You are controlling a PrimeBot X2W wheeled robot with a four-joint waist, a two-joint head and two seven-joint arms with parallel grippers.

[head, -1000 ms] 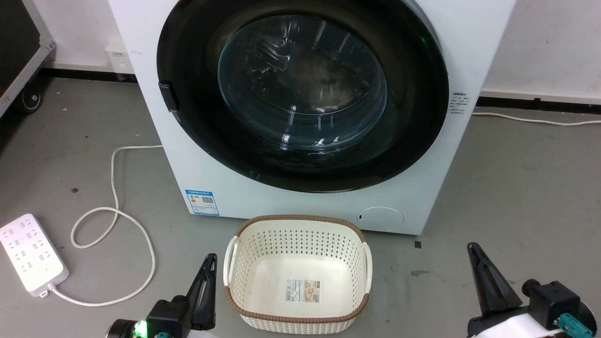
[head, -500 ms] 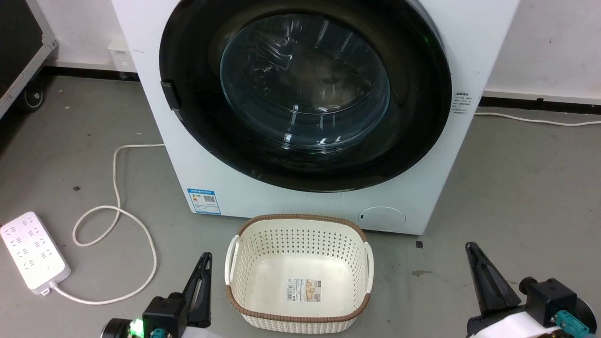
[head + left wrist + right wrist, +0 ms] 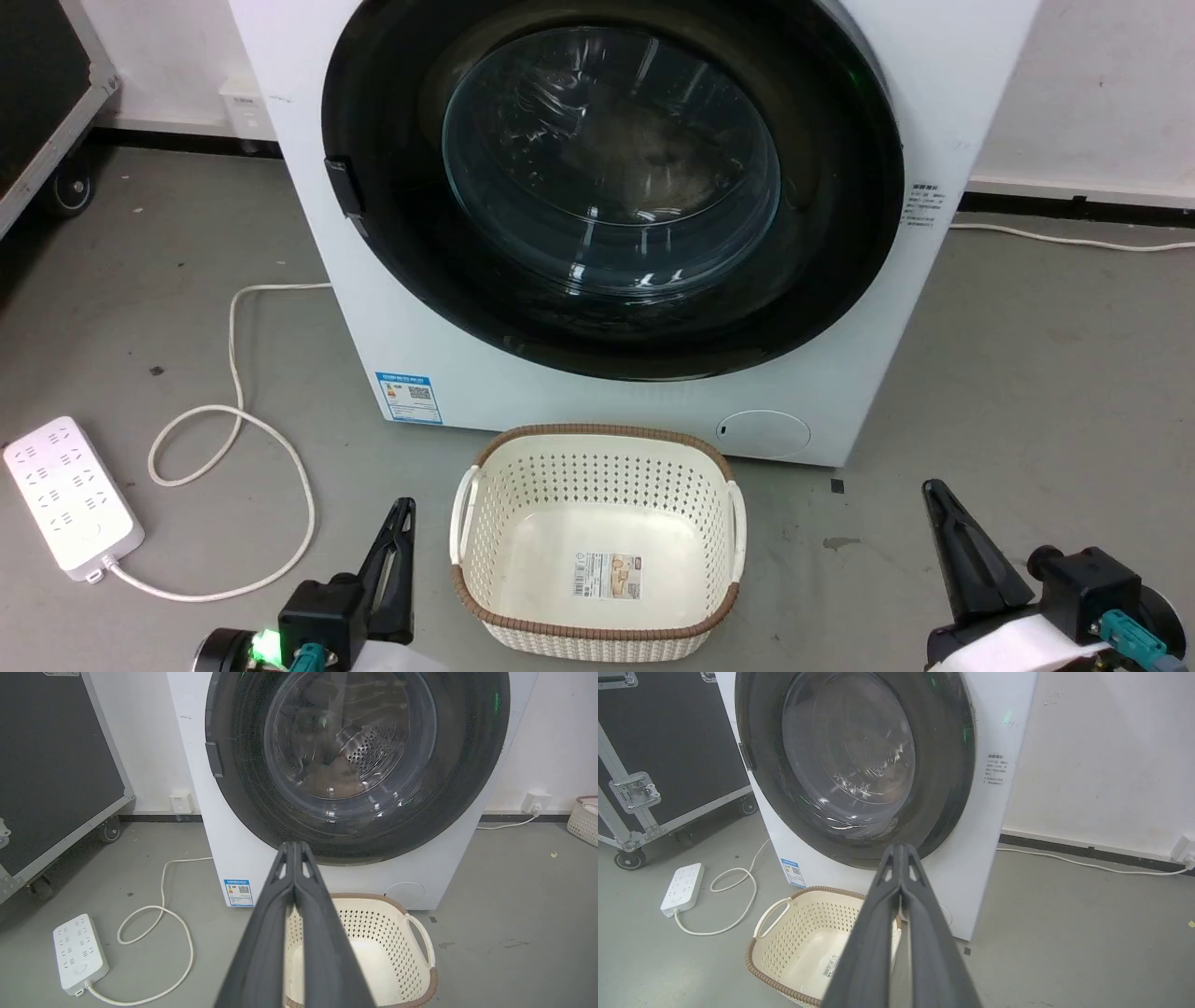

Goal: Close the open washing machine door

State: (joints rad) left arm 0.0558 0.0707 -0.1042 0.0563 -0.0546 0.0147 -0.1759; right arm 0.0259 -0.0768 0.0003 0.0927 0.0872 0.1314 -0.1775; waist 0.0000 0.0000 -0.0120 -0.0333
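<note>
Head view: round glossy washing machine door (image 3: pixel 611 187) above perforated basket (image 3: pixel 597 478).

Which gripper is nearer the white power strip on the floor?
Left. The left gripper sits between the power strip and the laundry basket. The right gripper is on the basket's far side.

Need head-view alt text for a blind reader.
A white washing machine stands ahead, its round black-rimmed washing machine door slightly open, not yet pushed shut. A cream basket sits on the grey floor before it, flanked low by the shut left gripper and right gripper, touching nothing. A white power strip lies at far left.
</note>
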